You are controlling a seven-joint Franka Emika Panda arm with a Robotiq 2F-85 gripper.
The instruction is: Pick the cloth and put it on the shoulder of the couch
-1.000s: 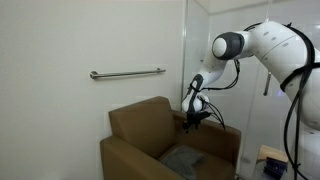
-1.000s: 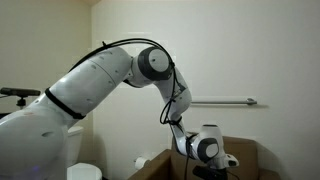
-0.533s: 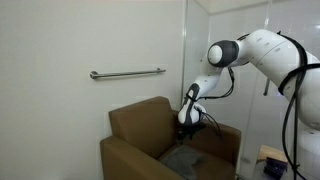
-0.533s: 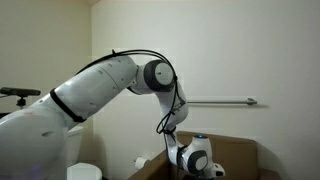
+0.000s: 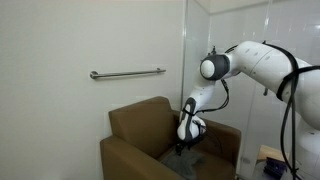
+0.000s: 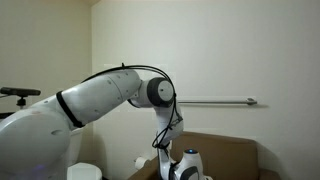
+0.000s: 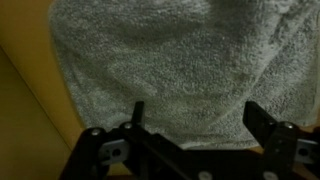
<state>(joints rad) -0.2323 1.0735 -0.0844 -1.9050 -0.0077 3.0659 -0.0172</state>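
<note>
Cloth [image 7: 190, 60] is lying straight beneath the gripper [image 7: 196, 112] | is spreading wider than both fingers [image 7: 137, 113] | jaws are standing wide, holding nothing | plain descent likely suffices

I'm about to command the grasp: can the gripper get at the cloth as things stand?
Likely yes: the gripper hangs open just above the cloth, and the wrist view shows nothing between them.

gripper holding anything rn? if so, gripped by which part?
Nothing is held. The gripper is open, its fingers spread wide just above the grey cloth, with no fabric pinched between them.
</note>
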